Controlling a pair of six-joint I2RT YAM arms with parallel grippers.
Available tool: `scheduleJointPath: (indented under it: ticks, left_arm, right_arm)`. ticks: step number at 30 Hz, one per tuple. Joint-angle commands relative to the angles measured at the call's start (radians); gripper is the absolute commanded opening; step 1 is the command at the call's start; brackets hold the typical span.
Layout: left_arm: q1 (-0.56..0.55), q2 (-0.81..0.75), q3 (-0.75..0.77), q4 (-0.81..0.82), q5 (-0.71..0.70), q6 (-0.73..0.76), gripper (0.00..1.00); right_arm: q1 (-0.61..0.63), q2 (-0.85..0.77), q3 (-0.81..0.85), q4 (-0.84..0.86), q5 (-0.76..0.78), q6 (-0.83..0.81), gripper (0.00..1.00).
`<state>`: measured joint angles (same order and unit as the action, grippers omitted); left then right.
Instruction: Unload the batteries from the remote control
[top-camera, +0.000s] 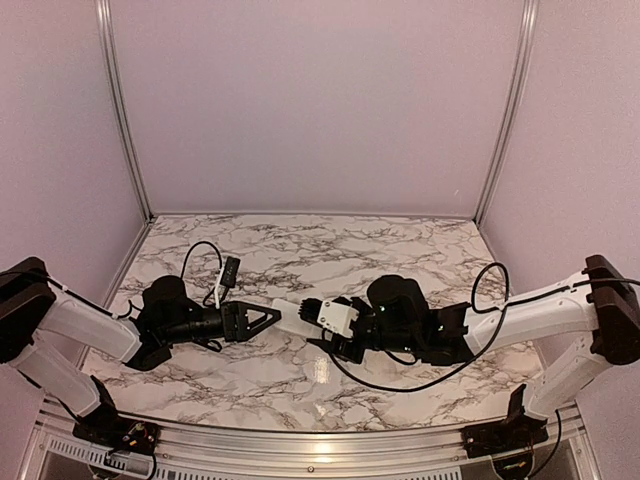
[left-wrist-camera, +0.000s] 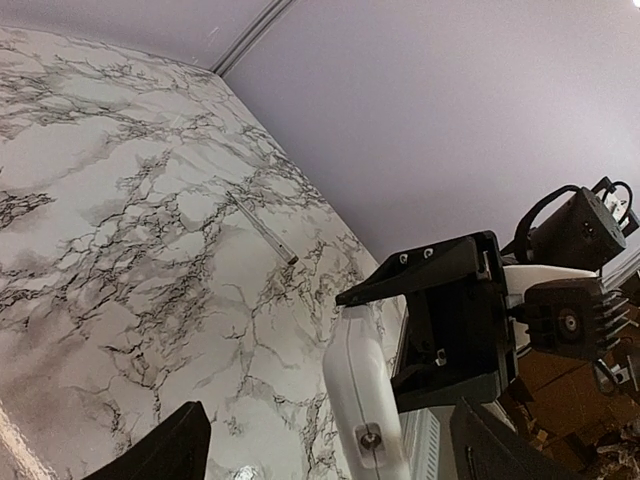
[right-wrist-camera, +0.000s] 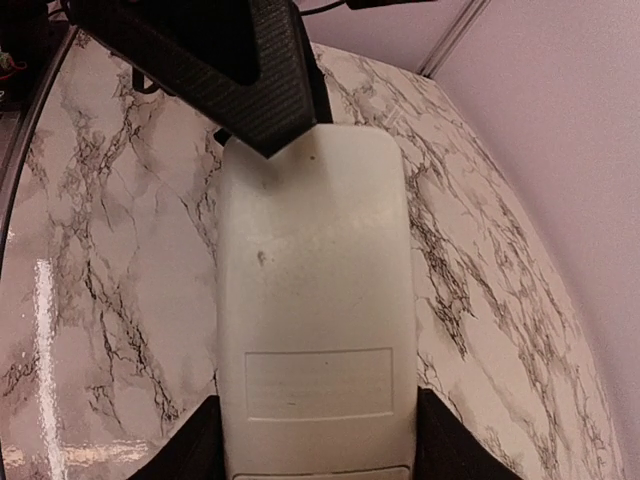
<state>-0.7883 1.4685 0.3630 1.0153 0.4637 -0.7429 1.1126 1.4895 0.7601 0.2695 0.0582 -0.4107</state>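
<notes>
The remote control (right-wrist-camera: 315, 300), a white slab with rounded corners, is held above the marble table with my right gripper (right-wrist-camera: 318, 452) shut on its near end, a black finger on each side. A rectangular panel outline shows on its upper face. In the top view the remote control (top-camera: 293, 313) spans the gap between both grippers. My left gripper (left-wrist-camera: 335, 455) stands open, its fingers wide apart on either side of the remote's (left-wrist-camera: 365, 400) far end. One left finger (right-wrist-camera: 230, 70) overlaps the remote's far corner. The batteries are hidden.
A thin pale reflection lies on the marble table (top-camera: 400, 250) beyond the grippers. Black cables (top-camera: 205, 255) loop over the tabletop near both arms. Pale walls with metal rails (top-camera: 125, 120) enclose the back and sides.
</notes>
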Motion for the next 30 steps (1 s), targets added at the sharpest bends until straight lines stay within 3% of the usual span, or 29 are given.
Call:
scheduleJointPath:
  ticks: [1, 30]
  left_arm:
    - [-0.021, 0.034, 0.023, 0.038, 0.043, -0.007, 0.86]
    - [-0.069, 0.12, 0.099, 0.046, 0.111, -0.03, 0.45]
  right_arm:
    - [0.011, -0.009, -0.004, 0.04, 0.018, -0.03, 0.05]
    - [0.066, 0.021, -0.023, 0.09, 0.072, -0.076, 0.0]
